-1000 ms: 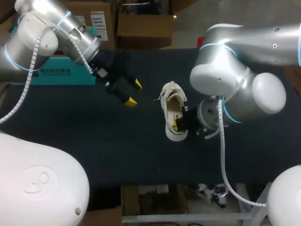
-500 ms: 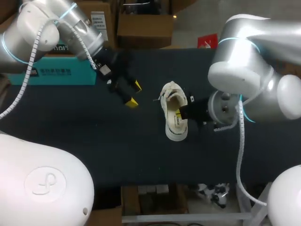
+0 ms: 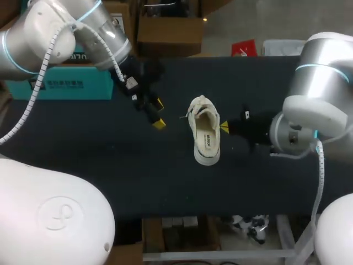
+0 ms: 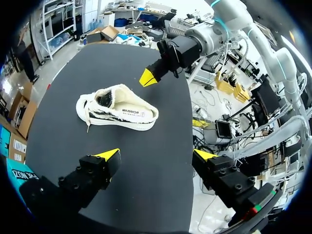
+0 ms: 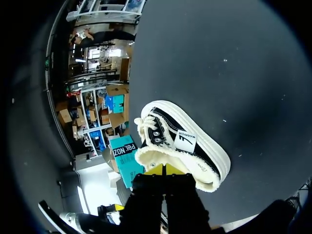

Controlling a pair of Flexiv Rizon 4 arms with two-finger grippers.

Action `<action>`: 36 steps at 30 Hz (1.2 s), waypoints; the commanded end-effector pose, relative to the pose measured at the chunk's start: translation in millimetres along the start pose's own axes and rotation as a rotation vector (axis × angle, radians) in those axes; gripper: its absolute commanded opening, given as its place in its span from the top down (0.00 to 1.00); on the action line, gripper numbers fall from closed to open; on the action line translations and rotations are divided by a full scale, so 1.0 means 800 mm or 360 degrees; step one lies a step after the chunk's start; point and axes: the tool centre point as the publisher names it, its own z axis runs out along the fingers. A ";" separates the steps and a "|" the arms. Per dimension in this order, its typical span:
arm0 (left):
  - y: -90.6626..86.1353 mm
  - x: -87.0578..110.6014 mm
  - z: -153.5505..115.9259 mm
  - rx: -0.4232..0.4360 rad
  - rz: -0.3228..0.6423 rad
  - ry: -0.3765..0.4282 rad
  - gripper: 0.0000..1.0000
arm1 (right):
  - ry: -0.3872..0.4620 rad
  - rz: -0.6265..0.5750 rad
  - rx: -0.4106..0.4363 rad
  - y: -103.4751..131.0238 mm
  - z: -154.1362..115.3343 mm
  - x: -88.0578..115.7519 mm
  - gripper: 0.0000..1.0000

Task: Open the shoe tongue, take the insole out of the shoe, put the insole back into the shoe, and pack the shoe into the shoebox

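Shoe (image 3: 204, 132) position: upright on its sole at the centre of the dark tabletop (image 3: 110, 165), toe and laces toward the upper edge of the frame, heel toward the lower edge. The upper is white with black side panels and a fleecy lining. The insole (image 3: 207, 139) lies flat inside the shoe, with its printed patch visible through the opening.

Left arm: enters from the upper left of the head view. The left claw (image 3: 159, 113) hangs above the tabletop to the left of the shoe, apart from it. In the left wrist view the left claw (image 4: 156, 155) has its two yellow tips spread wide with nothing between them. The shoe (image 4: 117, 113) lies ahead of it, side-on, with the insole (image 4: 130, 112) in the opening.

Right arm: enters from the right of the head view. The right claw (image 3: 224, 127) points at the right flank of the shoe, just beside it. In the right wrist view the right claw (image 5: 165, 170) has its yellow tips pressed together and grips nothing. The shoe (image 5: 185, 144) sits directly ahead of the tips, heel opening nearest. In the left wrist view the right claw (image 4: 147, 78) is beyond the shoe, and a gap shows between the tip and the shoe.

Teal shoebox (image 3: 66, 85): at the upper left of the head view, behind the left arm and partly covered by it, well apart from the shoe.
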 end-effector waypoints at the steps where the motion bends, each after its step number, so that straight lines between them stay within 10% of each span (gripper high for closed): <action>1: 0.002 0.003 0.000 0.0006 -0.0001 -0.0013 0.00 | -0.0028 0.0006 0.0726 0.009 -0.017 0.009 1.00; 8: -0.001 0.010 0.011 -0.0081 -0.0388 -0.0146 0.00 | -0.0086 0.0056 0.1021 0.018 -0.023 0.026 1.00; 16: 0.000 0.012 0.009 -0.0097 -0.0402 -0.0178 0.00 | -0.0100 0.0056 0.1192 0.026 -0.028 0.032 1.00; 21: 0.000 0.012 0.009 -0.0097 -0.0402 -0.0178 0.00 | -0.0080 0.0045 0.1356 0.027 -0.025 0.037 0.69; 22: 0.000 0.012 0.009 -0.0097 -0.0402 -0.0178 0.00 | -0.0067 0.0045 0.1392 0.028 -0.025 0.038 0.53; 23: 0.000 0.012 0.009 -0.0097 -0.0402 -0.0178 0.00 | -0.0043 0.0040 0.1436 0.028 -0.026 0.039 0.00; 36: 0.000 0.012 0.009 -0.0097 -0.0402 -0.0178 0.00 | 0.0001 0.0032 0.1423 0.028 -0.028 0.041 0.00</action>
